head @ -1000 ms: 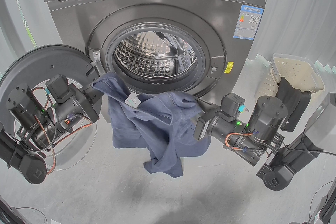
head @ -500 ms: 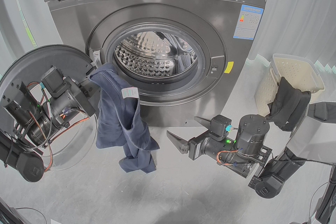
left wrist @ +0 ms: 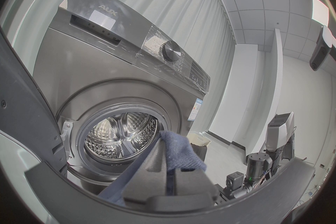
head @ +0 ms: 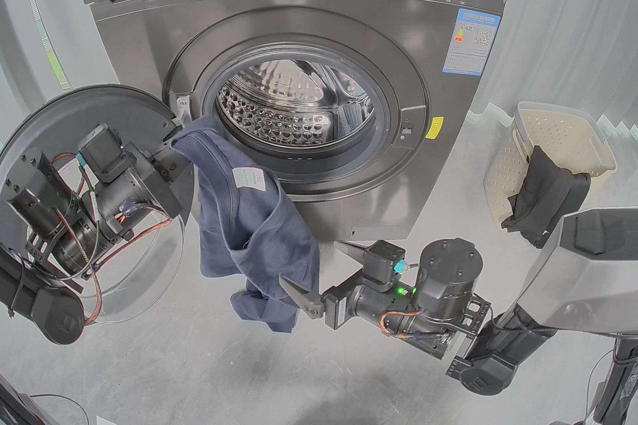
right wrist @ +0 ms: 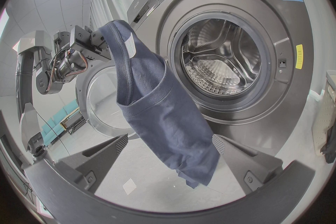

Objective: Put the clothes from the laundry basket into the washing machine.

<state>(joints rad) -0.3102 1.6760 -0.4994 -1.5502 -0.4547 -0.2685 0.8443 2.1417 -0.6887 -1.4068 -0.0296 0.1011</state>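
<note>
Status: blue shirt [head: 256, 227] hanging from left gripper [head: 174, 157], not in the drum [head: 292, 101] yet

The blue shirt is dangling left of centre in the head view. It is in front of the lower-left rim of the washing machine [head: 299, 14] opening and fully outside the drum. Its top end is sitting level with the opening's left rim, and its bunched lower end is hanging at lower centre. A white tag [head: 248, 178] is showing on the upper part of the cloth.

The left gripper is sitting at mid-left, with its fingers clamped tight on the shirt's top edge. In the left wrist view the cloth is draping over the closed fingers [left wrist: 150, 172] at bottom centre, with the drum opening behind it.

The right gripper [head: 327, 273] is sitting low, just right of centre, pointing toward the shirt. Its jaws are spread wide and are gripping nothing. In the right wrist view the shirt's lower end is hanging between the two fingers [right wrist: 105, 154] at the bottom of the frame. I can't tell whether either finger is touching the cloth.

The washer door [head: 73, 121] is standing swung open at the left edge, behind the left arm. The laundry basket [head: 565, 134] is standing at the right edge beside the machine, well apart from the shirt. A dark garment [head: 545, 194] is draping over its front rim.
</note>
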